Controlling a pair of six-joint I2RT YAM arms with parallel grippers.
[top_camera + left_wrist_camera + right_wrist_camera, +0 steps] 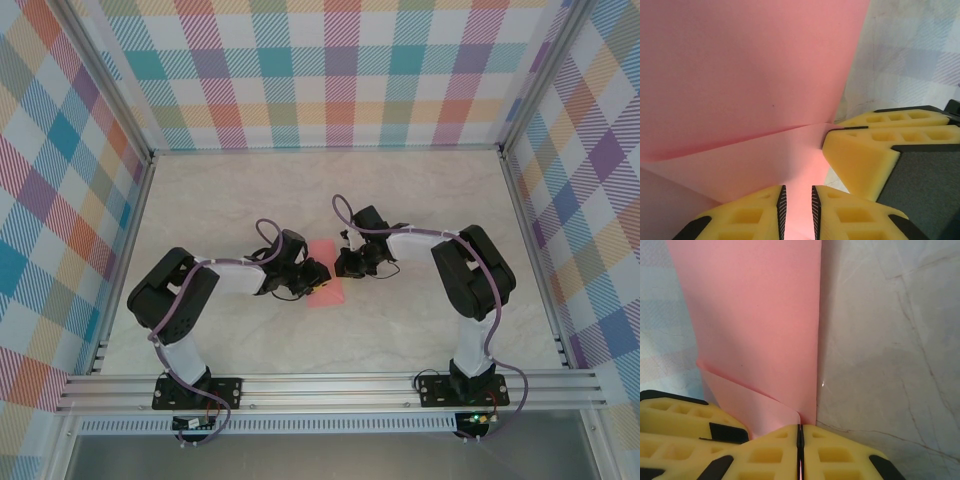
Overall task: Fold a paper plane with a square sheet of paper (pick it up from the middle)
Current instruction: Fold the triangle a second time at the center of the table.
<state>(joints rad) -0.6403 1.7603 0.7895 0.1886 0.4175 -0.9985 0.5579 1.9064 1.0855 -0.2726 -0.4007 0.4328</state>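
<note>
The square sheet of paper (326, 270), partly folded, is laid mid-table (430, 200). One edge is clamped in the closed right pincer (800, 429); the left pincer (797, 192) is held slightly apart, paper seen in its gap.

High behind the arm bases, the top camera looks down over the whole surface (250, 200). Wrist cameras sight past the left fingers (850, 217) and the right fingers (840, 455), close on the pink sheet (328, 294) all views share.

we saw a pale marbled table (250, 190) enclosed by plaid walls (330, 70), with an aluminium rail (330, 385) along its near edge.
</note>
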